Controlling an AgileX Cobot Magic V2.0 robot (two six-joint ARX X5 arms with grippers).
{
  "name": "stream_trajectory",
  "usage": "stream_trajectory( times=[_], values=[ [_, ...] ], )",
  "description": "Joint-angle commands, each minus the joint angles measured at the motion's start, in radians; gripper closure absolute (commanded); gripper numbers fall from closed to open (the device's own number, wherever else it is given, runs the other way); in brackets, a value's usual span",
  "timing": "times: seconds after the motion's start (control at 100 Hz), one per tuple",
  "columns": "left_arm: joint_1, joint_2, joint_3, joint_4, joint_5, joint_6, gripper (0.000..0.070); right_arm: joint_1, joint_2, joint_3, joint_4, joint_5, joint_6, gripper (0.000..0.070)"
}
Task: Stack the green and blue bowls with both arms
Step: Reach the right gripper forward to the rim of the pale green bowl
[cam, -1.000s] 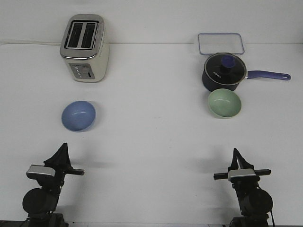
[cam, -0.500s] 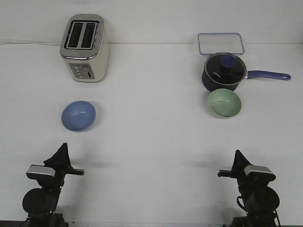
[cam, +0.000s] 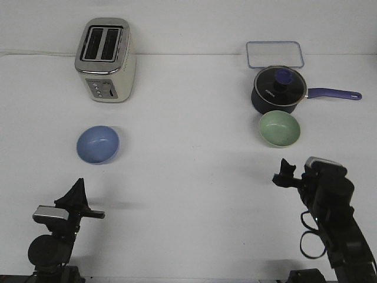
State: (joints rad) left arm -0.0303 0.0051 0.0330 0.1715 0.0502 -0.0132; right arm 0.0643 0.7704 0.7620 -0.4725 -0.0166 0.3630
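The blue bowl [cam: 98, 144] sits upright on the white table at the left. The green bowl [cam: 279, 129] sits upright at the right, touching or nearly touching the navy saucepan behind it. My left gripper [cam: 77, 190] rests low at the near left edge, well short of the blue bowl, its pointed jaws together. My right gripper [cam: 285, 169] is raised at the near right, a short way in front of the green bowl; its jaws are too small and dark to read.
A cream toaster [cam: 106, 60] stands at the far left. A navy lidded saucepan [cam: 279, 89] with its handle pointing right stands behind the green bowl. A clear rectangular container [cam: 275, 55] lies behind it. The white table [cam: 188, 177] spans the view.
My right arm has risen from its rest pose and swung forward and up toward the green bowl. The left arm and both bowls have not moved.
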Motion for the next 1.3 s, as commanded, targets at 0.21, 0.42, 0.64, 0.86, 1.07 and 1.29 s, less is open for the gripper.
stream_trajectory(
  times=[0.21,0.42,0.64,0.86,1.07,1.29],
  values=[
    [0.000,-0.002,-0.019,0.010,-0.005,0.005,0.0685,-0.100,0.421,0.310,-0.091,0.013,-0.103,0.0208],
    [0.000,-0.002,-0.019,0.010,-0.005,0.005,0.0685,-0.158,0.671,0.449,-0.128,-0.021,-0.133,0.0208],
    [0.000,-0.002,-0.019,0.010,-0.005,0.005,0.0685,-0.183,0.857,0.504,-0.096,-0.056,-0.137,0.0208],
    [0.000,-0.002,-0.019,0.010,-0.005,0.005,0.0685,-0.184,0.963,0.518,-0.017,-0.066,-0.142,0.0220],
    [0.000,-0.002,-0.019,0.010,-0.005,0.005,0.0685,-0.185,1.006,0.519,0.016,-0.066,-0.144,0.0503],
    [0.000,-0.002,-0.019,0.010,-0.005,0.005,0.0685,-0.190,1.003,0.523,0.014,-0.063,-0.155,0.0700]
  ],
)
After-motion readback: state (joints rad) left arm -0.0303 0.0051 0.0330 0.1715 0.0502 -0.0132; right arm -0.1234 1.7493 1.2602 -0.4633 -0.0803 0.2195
